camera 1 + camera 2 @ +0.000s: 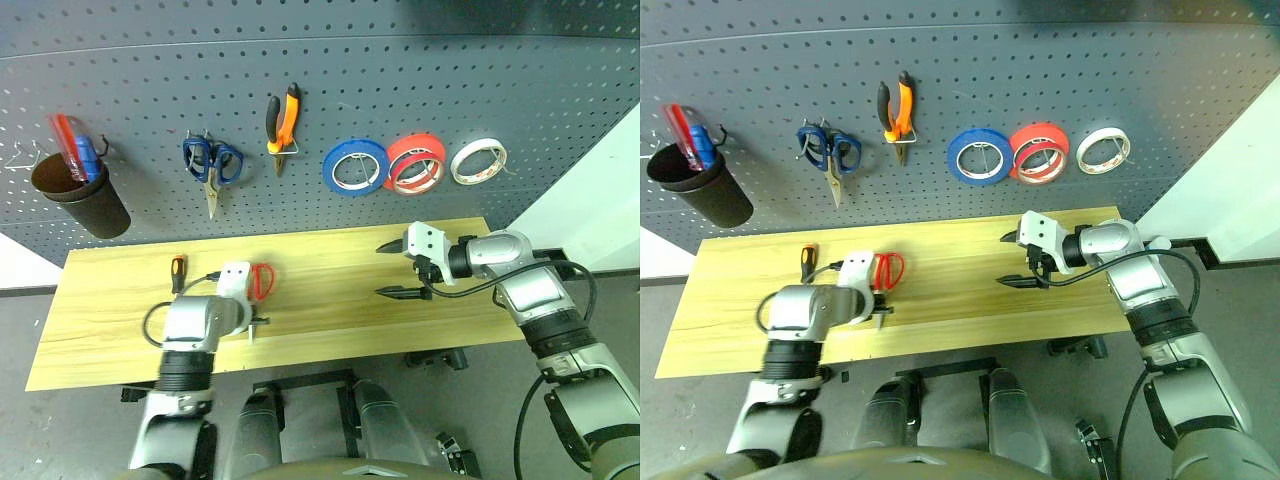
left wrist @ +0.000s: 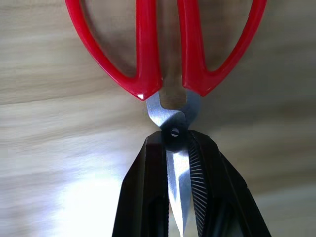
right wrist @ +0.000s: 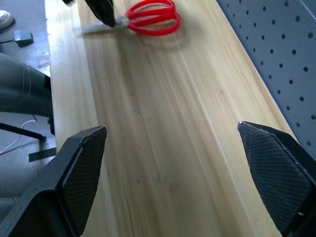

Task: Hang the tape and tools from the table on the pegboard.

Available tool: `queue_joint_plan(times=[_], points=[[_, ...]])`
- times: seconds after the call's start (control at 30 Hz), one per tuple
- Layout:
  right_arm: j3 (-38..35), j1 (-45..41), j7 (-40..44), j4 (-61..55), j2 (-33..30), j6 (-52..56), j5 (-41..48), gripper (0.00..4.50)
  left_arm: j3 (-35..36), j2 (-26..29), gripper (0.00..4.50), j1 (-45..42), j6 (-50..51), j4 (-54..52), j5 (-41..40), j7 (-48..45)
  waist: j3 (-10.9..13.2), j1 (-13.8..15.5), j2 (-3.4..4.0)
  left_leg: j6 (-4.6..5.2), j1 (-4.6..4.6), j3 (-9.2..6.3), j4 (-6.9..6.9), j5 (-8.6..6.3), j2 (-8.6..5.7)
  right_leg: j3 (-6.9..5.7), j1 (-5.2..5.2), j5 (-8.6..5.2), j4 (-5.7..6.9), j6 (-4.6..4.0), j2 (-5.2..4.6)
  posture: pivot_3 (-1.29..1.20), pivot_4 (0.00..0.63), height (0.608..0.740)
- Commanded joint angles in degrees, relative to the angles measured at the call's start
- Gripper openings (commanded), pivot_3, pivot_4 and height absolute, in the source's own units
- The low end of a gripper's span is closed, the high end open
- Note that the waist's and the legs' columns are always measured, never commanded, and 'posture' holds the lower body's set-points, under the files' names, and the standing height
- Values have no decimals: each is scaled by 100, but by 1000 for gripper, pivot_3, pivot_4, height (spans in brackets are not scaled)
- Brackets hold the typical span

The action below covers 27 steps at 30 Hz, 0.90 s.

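Left arm reaches forward and down, its gripper pointing steeply downward with both black fingers pressed together, clamping the blades of the scissors just below the pivot. Right arm is bent at the elbow and turned inward, its gripper pointing toward the robot's left, fingers spread wide and empty.

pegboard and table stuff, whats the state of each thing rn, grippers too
red scissors: on the table, blades closed
left gripper: shut on the scissors' blades
right gripper: open, holding nothing
screwdriver: lying on the table
pliers: hung on the pegboard
red tape: hung
blue tape: hung
white tape: hung
blue scissors: hung, closed
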Motion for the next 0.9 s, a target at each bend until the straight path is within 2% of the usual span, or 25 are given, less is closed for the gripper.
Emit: queue_joint_plan(times=[0.03, 0.13, 0.23, 0.33, 0.43, 0.53, 0.7, 0.83, 0.9], points=[[-138, -232, 116, 45, 44, -141, 113, 4500, -323, 702, 258, 228, 26, -839, -361, -718, 0, 22, 0, 0, -1, 0, -1, 0, 0, 0, -4, -1, 5, 0, 0, 127, 186, 740], [-178, -305, 194, 110, 64, -191, 161, 4500, -391, 1648, 258, 893, -618, -1883, -631, -1498, -2, 24, -4, -1, -6, 2, -3, 0, 0, 1, -6, -1, -3, -2, -3, 141, 171, 740], [-224, -379, 279, 193, 93, -227, 236, 4500, -170, 2063, 258, 1634, -1884, -2449, -764, -2184, -5, 106, -3, -1, -8, 14, -5, 0, -1, 4, -4, -1, -18, -7, -13, 159, 156, 740], [-400, -440, 378, 132, 171, -126, 511, 4500, 24, 2323, 258, 2409, -3155, -2657, -556, -2516, -9, 175, -5, -1, -9, 20, -1, 0, -1, 8, -6, 1, -23, -12, -15, 170, 140, 740], [-625, -504, 463, 54, 258, 139, 888, 4500, 517, 2072, 258, 3050, -4638, -2489, -235, -2295, -14, 197, -8, -1, -9, 22, -1, 0, 0, 9, -5, 5, -25, -17, -17, 176, 127, 740], [-670, -511, 523, 57, 264, 161, 946, 4500, 792, 1760, 258, 3471, -5684, -2335, -48, -2120, -49, 288, -17, -1, -9, 22, 2, 0, 1, 8, -4, 10, -26, -24, -17, 181, 118, 740], [-660, -483, 525, 90, 245, 64, 890, 4500, 995, 1487, 258, 4053, -7699, -2032, 299, -2248, -88, 316, -20, -2, -9, 38, 3, 0, 1, 14, -3, 10, -34, -24, -20, 174, 110, 740], [-668, -451, 514, 44, 238, 36, 886, 4500, 1004, 1397, 258, 4001, -9117, -1266, 266, -2546, -131, 315, -14, -2, -8, 41, 3, -1, 2, 14, -3, 12, -34, -27, -20, 168, 104, 740], [-695, -440, 519, -18, 220, 61, 922, 4500, 992, 1278, 258, 3539, -9821, -477, 286, -2535, -174, 317, -6, -2, -7, 44, 3, 0, 3, 15, -3, 13, -33, -27, -20, 162, 100, 740]])
